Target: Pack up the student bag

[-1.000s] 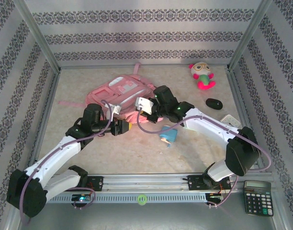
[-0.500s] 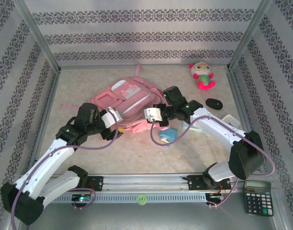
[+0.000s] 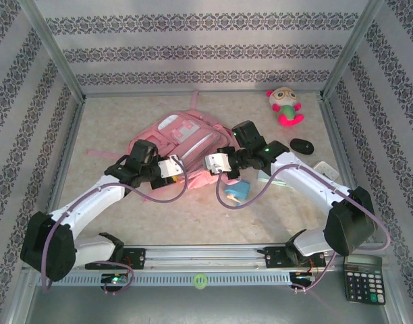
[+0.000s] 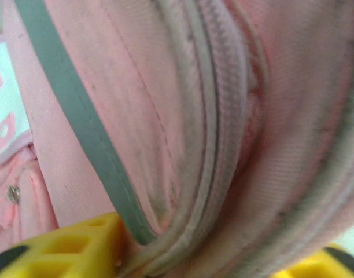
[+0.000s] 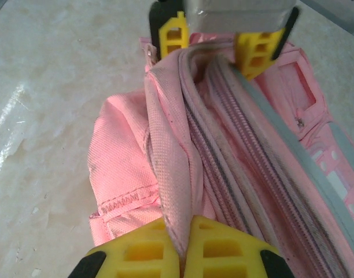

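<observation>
Beyond the left pincer [image 3: 182, 163] and the right pincer [image 3: 207, 162] stands a back wall [image 3: 193, 54], papered pale grey with dark ornamental bands. The same paper covers the left side wall [image 3: 17, 135], out past the left pincer, and the right side wall [image 3: 395, 121], past the right one. Metal posts [image 3: 54, 54] mark the corners. Under both pincers lies a beige marbled tabletop [image 3: 186, 216], evenly lit.

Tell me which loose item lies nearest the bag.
The small blue item, right beside the pink bag; the doll, mouse and calculator lie farther off.
</observation>
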You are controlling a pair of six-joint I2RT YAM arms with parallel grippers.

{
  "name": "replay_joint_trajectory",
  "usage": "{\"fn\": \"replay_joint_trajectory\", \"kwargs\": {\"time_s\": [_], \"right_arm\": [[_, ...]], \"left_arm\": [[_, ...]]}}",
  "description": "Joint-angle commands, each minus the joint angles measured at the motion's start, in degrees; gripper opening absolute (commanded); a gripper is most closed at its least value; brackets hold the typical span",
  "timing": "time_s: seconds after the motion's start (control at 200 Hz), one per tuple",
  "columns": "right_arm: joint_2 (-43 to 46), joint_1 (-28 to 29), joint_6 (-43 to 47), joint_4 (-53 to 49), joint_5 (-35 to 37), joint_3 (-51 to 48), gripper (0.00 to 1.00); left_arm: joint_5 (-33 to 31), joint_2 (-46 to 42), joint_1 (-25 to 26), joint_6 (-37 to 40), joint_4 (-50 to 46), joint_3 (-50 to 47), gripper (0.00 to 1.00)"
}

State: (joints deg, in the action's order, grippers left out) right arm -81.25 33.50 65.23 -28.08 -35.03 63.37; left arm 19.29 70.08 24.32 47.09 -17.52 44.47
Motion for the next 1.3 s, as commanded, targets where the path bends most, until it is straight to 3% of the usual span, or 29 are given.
{"fn": "replay_joint_trajectory", "kwargs": {"time_s": [0.0,0.04,0.1,0.145,0.25,0.325,0.465,0.675,0.924,1.294], "right_arm": [[2.8,-0.7,-5.2,3.4,-5.5,1.7,0.00],[4.0,-1.0,-10.1,5.1,-4.3,0.3,0.05],[6.1,-1.1,-21.7,9.2,-0.4,-2.3,0.28],[8.0,-0.8,-30.9,11.3,3.4,-3.8,0.40],[12.3,2.9,-50.6,9.5,18.9,-5.2,0.50],[15.2,7.4,-60.2,5.0,29.2,-4.9,0.53],[20.8,17.0,-76.6,1.1,40.2,-6.6,0.55],[19.9,26.1,-107.4,3.4,45.5,-7.7,0.51],[10.5,29.3,-120.8,14.0,49.9,-7.7,0.51],[0.3,29.2,-123.8,12.7,54.1,-5.8,0.45]], "left_arm": [[3.7,-0.5,0.4,-5.3,2.4,1.0,0.21],[5.5,-1.7,0.4,-8.5,1.8,0.7,0.09],[8.7,-3.3,0.4,-13.1,0.3,0.3,0.00],[11.1,-4.1,0.3,-17.7,-0.2,-0.1,0.00],[16.5,-4.1,0.4,-27.2,-0.5,-0.9,0.00],[17.7,-3.7,0.4,-31.2,-0.5,-1.1,0.00],[17.4,-3.1,0.4,-33.2,-1.2,-1.0,0.00],[17.7,0.2,0.3,-33.5,-6.0,2.4,0.00],[19.2,1.8,0.3,-34.8,-6.5,3.8,0.00],[21.8,2.1,0.4,-35.7,-6.7,5.8,0.00]]}}
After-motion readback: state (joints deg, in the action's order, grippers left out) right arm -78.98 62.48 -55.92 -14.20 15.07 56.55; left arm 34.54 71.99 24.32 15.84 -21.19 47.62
